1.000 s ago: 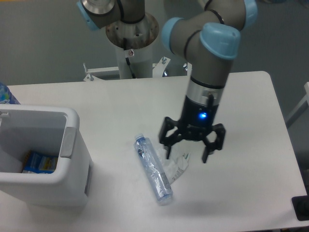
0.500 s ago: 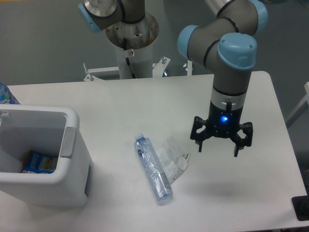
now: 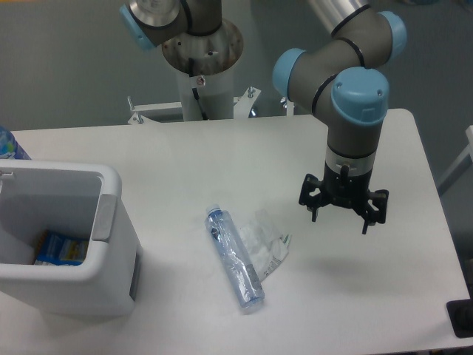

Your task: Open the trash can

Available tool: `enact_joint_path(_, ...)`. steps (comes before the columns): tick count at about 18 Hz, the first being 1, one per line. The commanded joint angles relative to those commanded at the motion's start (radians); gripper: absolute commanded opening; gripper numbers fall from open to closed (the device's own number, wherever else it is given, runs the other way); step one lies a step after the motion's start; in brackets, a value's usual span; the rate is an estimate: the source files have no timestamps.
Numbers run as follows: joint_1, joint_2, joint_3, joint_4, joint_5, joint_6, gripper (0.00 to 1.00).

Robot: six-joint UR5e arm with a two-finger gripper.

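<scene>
The trash can [image 3: 111, 285] is a large white boxy bin at the left edge of the table. Its top stands open and I see into it; a blue and yellow packet [image 3: 60, 249] lies inside. A grey tab [image 3: 106, 217] sits on its right rim. The lid itself is not in view. My gripper [image 3: 341, 217] hangs above the right part of the table, fingers spread open and empty, far right of the bin.
A clear plastic bottle [image 3: 234, 258] lies on the white table [image 3: 185, 159] at the centre, with a crumpled clear wrapper [image 3: 264, 248] beside it. The arm's base column [image 3: 201, 66] stands at the back. A black object [image 3: 461, 318] sits at the lower right corner.
My gripper has moved right, away from the bottle and wrapper, and turned. The bin, bottle and wrapper have not moved.
</scene>
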Motion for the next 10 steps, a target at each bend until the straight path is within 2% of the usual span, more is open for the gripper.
enact_joint_path(3,-0.002,0.002,0.008,-0.029,0.006,0.081,1.0)
enact_joint_path(10,-0.011,0.0,-0.001,-0.023,0.045,0.086,1.0)
